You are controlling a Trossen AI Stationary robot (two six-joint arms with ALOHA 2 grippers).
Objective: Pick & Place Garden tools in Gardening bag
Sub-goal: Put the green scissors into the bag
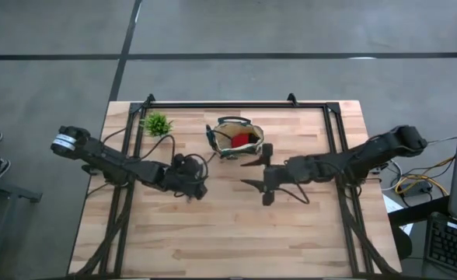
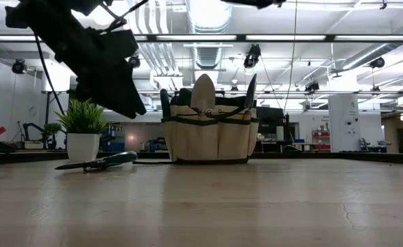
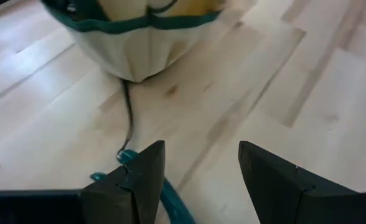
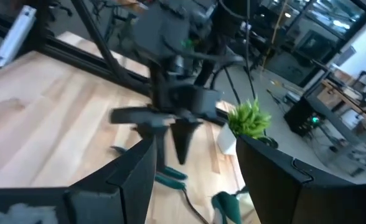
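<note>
Gardening bag (image 1: pixel 235 138) upper centre of counter (image 1: pixel 306 233) holding trowel (image 2: pixel 203 94), red-headed piece (image 1: pixel 242 140) and pruner (image 2: pixel 250 90); second pruner (image 2: pixel 99 162) lying lower left, under spread, empty left tool (image 3: pixel 198 168); right tool (image 1: pixel 253 174) spread, empty.

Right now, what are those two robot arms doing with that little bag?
They are packing garden tools into the gardening bag. A trowel and other tools already stick out of it. One pruner still lies on the table near the potted plant. The left gripper is open just above that pruner, looking ready to grab it. The right gripper is open and empty, beside the bag.
</note>
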